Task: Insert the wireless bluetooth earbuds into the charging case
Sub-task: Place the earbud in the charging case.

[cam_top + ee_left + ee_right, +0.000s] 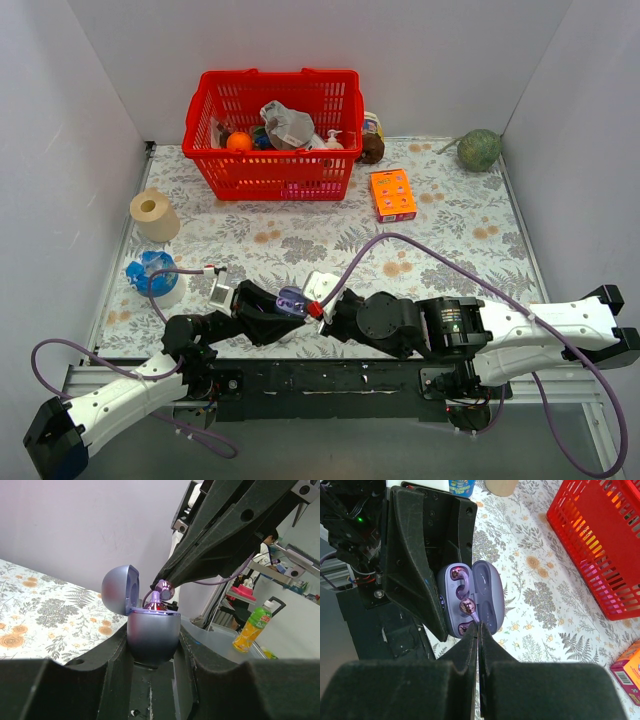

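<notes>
My left gripper [152, 652] is shut on the charging case [152, 632], a lavender-blue oval held upright with its lid [119, 589] swung open. My right gripper [479, 626] is shut on the thin stem of one glossy purple earbud [467, 606] and holds it just over the case's purple inside [457, 597]. The bud [163, 590] shows above the rim in the left wrist view. Another earbud [455, 573] appears to sit in the far socket. In the top view the case [292, 298] lies between both grippers near the table's front edge.
A red basket [272, 130] full of items stands at the back. An orange box [392, 194] and a green ball [480, 150] lie to the right. A paper roll [154, 214] and a blue-wrapped item [152, 272] are at the left. A small white object [220, 295] lies beside the left arm.
</notes>
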Tool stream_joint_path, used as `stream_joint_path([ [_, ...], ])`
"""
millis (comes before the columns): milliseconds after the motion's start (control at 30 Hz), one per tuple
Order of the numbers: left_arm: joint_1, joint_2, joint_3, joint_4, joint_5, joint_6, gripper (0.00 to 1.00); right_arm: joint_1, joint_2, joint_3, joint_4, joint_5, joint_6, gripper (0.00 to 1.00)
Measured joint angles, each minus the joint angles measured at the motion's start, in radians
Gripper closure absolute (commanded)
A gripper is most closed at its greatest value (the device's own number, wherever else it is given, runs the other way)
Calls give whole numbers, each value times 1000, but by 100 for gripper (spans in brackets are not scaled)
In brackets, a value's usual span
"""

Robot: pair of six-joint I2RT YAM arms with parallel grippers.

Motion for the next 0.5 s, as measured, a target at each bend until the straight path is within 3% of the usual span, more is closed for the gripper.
stream_joint_path([
  [500, 3, -9, 0, 31, -27, 0, 100, 6, 37, 59, -107, 5, -43, 97],
])
